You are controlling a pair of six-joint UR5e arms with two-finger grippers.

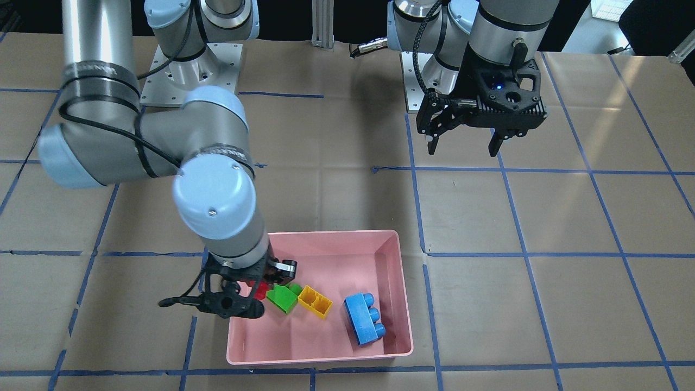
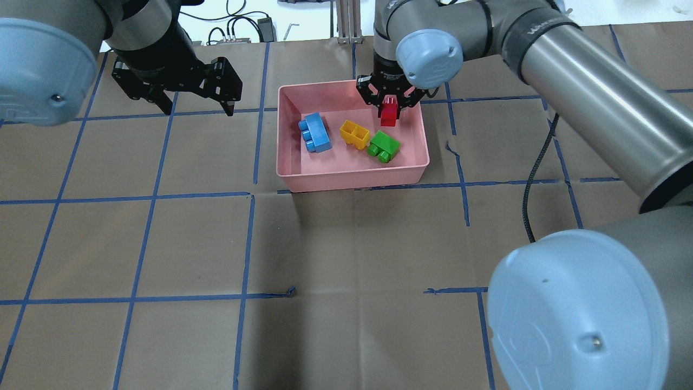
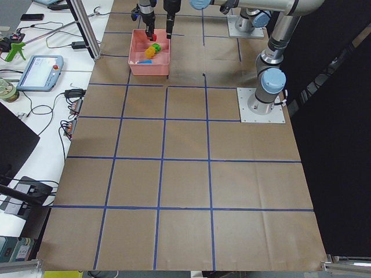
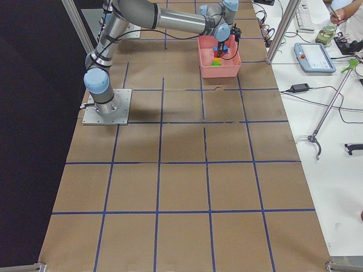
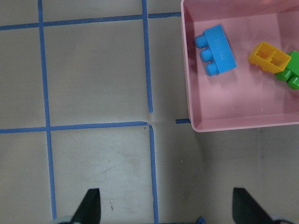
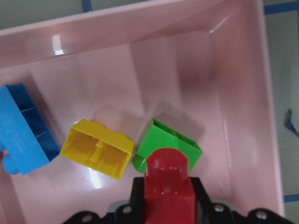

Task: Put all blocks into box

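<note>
The pink box (image 2: 352, 181) holds the blue block (image 2: 315, 132), the yellow block (image 2: 354, 134) and the green block (image 2: 383, 146). My right gripper (image 2: 389, 111) is shut on the red block (image 2: 388, 115) and holds it well above the box floor, next to the green block. In the right wrist view the red block (image 6: 167, 186) sits between the jaws over the green block (image 6: 173, 144). My left gripper (image 2: 197, 108) is open and empty above the table, left of the box. The left wrist view shows the box (image 5: 243, 123) and the blue block (image 5: 217, 49).
The table is brown paper with a blue tape grid (image 2: 249, 195). The right arm's cable (image 2: 536, 179) hangs over the table right of the box. The arm bases (image 1: 190, 70) stand at the robot's edge.
</note>
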